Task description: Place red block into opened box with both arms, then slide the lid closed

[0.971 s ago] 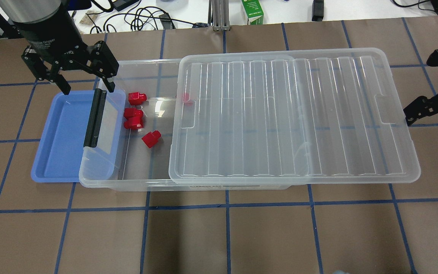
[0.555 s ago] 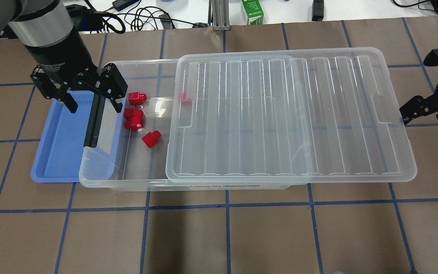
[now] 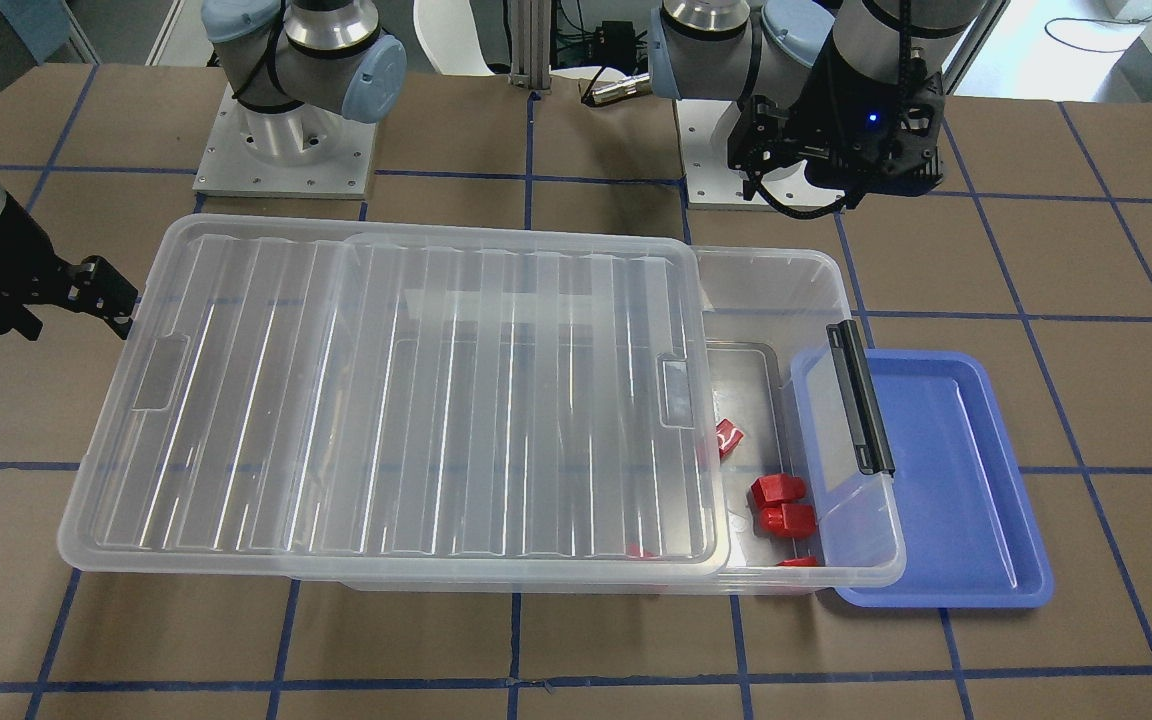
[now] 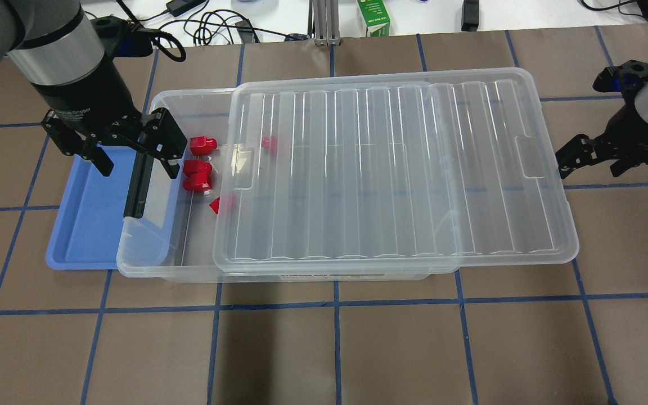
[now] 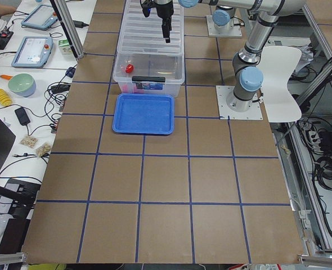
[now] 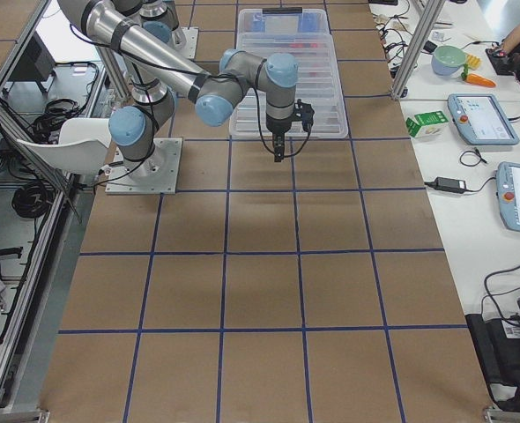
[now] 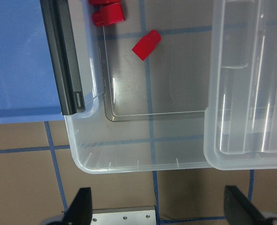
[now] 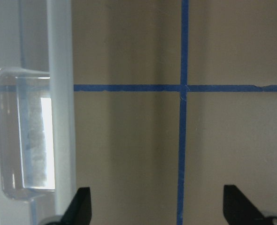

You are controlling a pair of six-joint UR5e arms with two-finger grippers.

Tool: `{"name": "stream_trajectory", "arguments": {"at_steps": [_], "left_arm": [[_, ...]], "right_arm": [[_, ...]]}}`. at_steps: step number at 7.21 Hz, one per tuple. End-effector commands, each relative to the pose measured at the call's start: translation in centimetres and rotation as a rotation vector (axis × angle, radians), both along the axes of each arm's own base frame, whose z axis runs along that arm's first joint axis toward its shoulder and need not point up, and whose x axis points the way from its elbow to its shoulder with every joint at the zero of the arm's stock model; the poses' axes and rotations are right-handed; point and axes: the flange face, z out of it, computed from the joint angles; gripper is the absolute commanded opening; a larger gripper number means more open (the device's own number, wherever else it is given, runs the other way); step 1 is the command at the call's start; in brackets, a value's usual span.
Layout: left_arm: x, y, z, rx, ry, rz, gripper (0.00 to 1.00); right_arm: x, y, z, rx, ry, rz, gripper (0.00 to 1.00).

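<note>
The clear box [image 4: 189, 274] lies across the table, its left end uncovered. The ribbed lid [image 4: 391, 169] rests on it, overhanging the right end. Several red blocks lie inside: one [image 4: 202, 144] by the far wall, two [image 4: 197, 174] side by side, one [image 4: 221, 203] half under the lid's edge, one [image 4: 269, 143] beneath the lid. My left gripper [image 4: 138, 163] hangs open and empty above the box's latch end. My right gripper [image 4: 589, 162] is open, one finger [image 8: 82, 206] close beside the lid's right edge [image 8: 58, 93].
A blue tray [image 4: 88, 225] sits under the box's left end, beneath the black latch [image 4: 138, 180]. Cables and a green carton [image 4: 373, 17] lie beyond the table's far edge. Both robot bases [image 3: 281, 150] stand in front of the box.
The lid has slid left, now covering part of the block nearest the front. My right gripper moved left with it. My left gripper shifted slightly lower over the latch end.
</note>
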Motion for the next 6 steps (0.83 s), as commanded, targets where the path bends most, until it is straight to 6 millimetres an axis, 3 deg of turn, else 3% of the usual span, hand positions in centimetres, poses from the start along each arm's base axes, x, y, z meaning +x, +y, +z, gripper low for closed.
{"name": "stream_trajectory", "arguments": {"at_steps": [1,4,6], "left_arm": [[0.2,1.3,-0.7,-0.019,0.000,0.000,1.00],[0.8,1.1,-0.6,-0.030,0.001,0.011,1.00],[1.1,1.2,-0.6,-0.027,-0.001,0.018,1.00]], "right_arm": [[5.0,-0.4,-0.1,0.003,0.010,-0.007,0.99],[9.5,-0.5,-0.1,-0.012,0.008,0.004,0.99],[10.6,-0.5,-0.2,-0.014,-0.005,0.001,0.99]]}}
